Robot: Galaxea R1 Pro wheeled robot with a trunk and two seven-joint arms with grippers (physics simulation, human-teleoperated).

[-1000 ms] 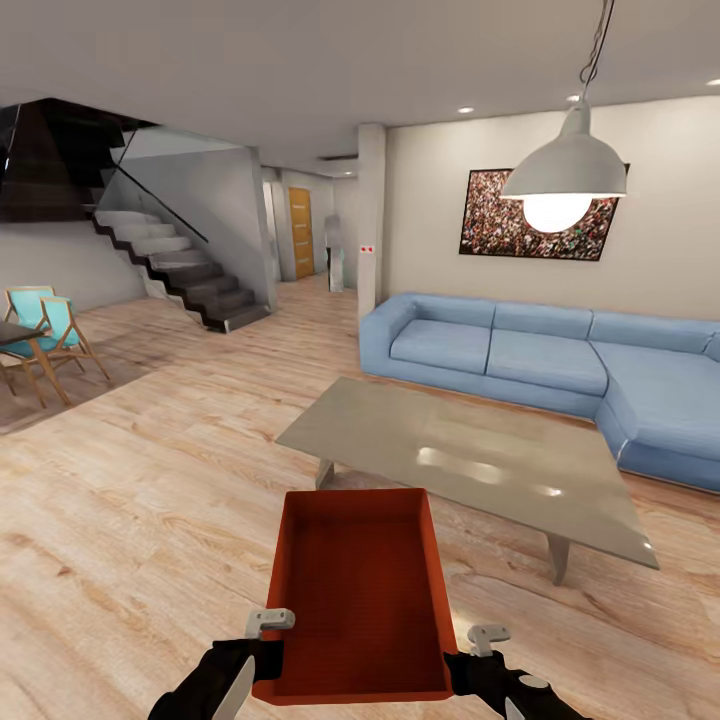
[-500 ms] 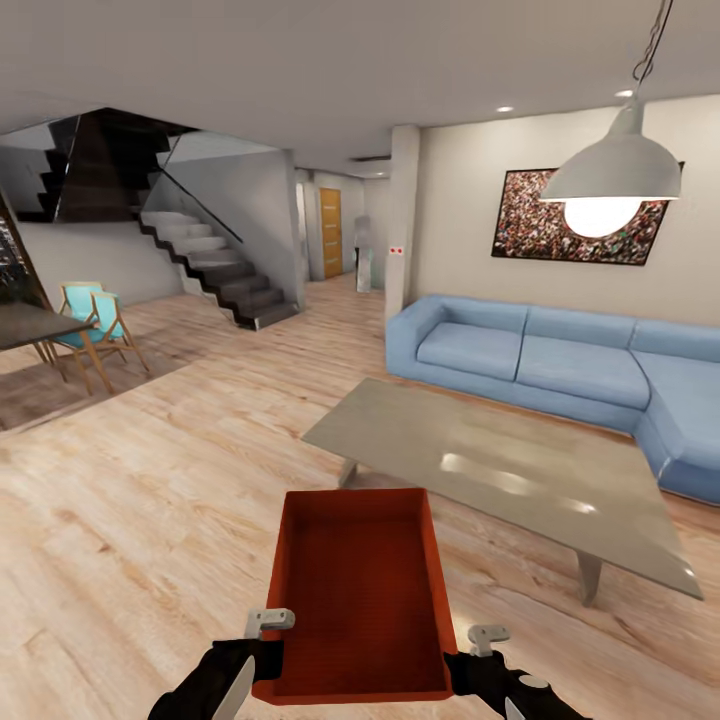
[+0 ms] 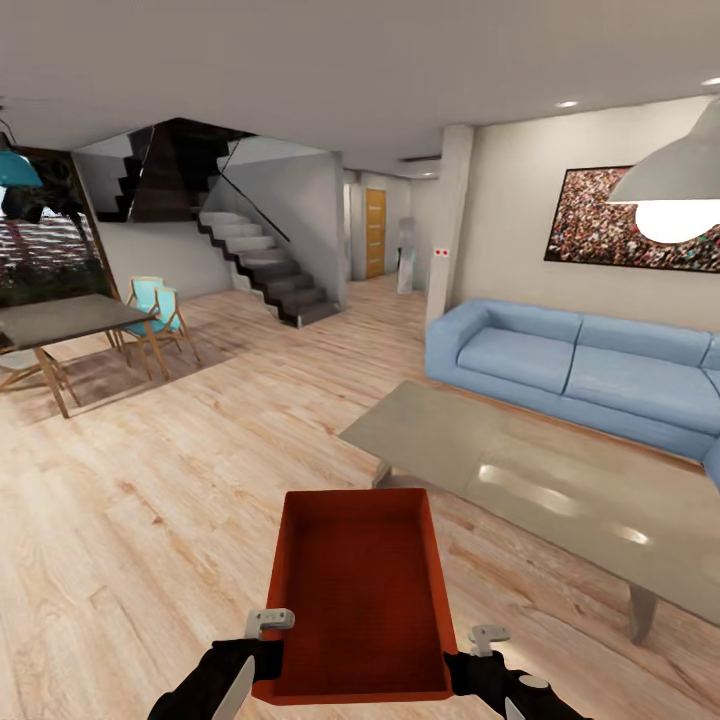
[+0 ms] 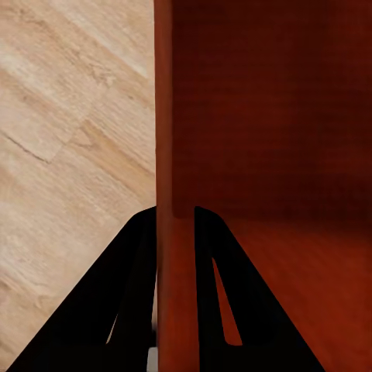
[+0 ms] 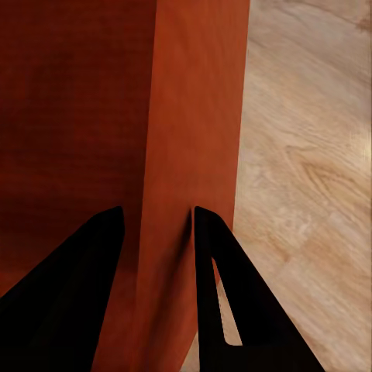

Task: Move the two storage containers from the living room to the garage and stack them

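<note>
light wood-plank flooring (image 3: 180,500) is spreading across the living room. a grey coffee table (image 3: 560,480), a blue sofa (image 3: 570,365) and a dining table (image 3: 60,320) with chairs (image 3: 155,310) are standing directly on it.

matt red-orange container (image 3: 355,590), glossy coffee table (image 3: 560,490), wood-plank floor (image 3: 150,500)

Looking into a home's open living room: light wood-plank floor (image 3: 150,520), blue corner sofa (image 3: 580,365), low coffee table (image 3: 540,490), framed picture (image 3: 632,220) hanging on beige wall. Opening farther back onto a staircase (image 3: 265,265), dining table (image 3: 60,320) with chairs (image 3: 155,305), and an orange door (image 3: 375,233).
</note>
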